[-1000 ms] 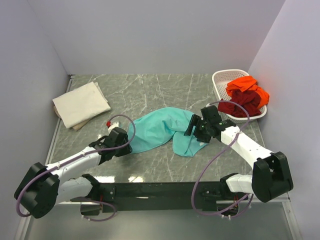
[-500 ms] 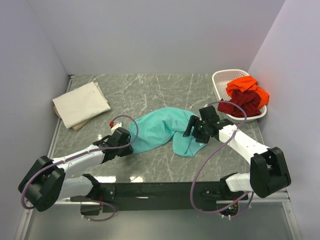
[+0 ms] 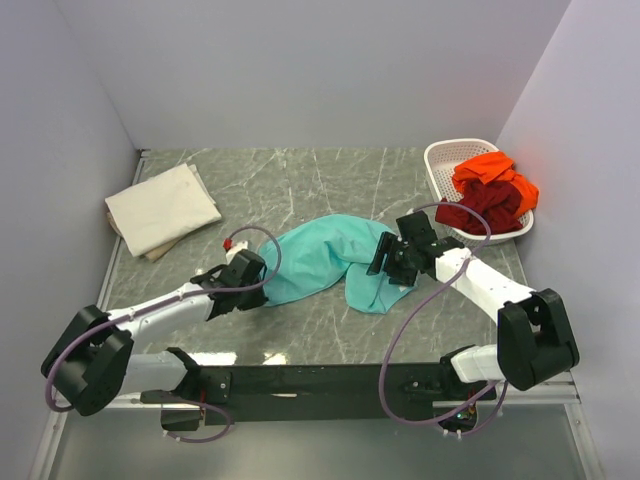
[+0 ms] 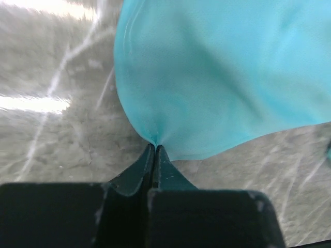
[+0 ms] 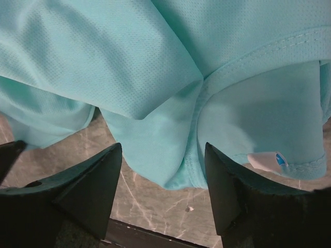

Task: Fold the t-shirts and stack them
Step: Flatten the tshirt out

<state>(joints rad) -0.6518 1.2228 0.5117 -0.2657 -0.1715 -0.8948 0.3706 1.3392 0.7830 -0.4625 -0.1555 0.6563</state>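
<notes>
A teal t-shirt (image 3: pixel 325 258) lies crumpled on the middle of the marble table. My left gripper (image 3: pixel 252 278) is shut on its left edge; the left wrist view shows the cloth (image 4: pixel 217 77) pinched at the tips of my left gripper (image 4: pixel 155 145). My right gripper (image 3: pixel 385 262) is open just above the shirt's right side; in the right wrist view my right gripper (image 5: pixel 164 155) straddles a fold and hem (image 5: pixel 170 155) without touching. A folded cream t-shirt (image 3: pixel 162 208) lies at the back left. Orange (image 3: pixel 492 175) and dark red (image 3: pixel 490 212) t-shirts fill the basket.
A white lattice basket (image 3: pixel 437 165) stands at the back right by the wall. Grey walls close the table on three sides. A dark rail (image 3: pixel 320 380) with the arm bases runs along the near edge.
My left gripper has slid right and slightly back along the table, holding the teal shirt's left edge. My right gripper has sunk slightly toward the shirt and stays open.
</notes>
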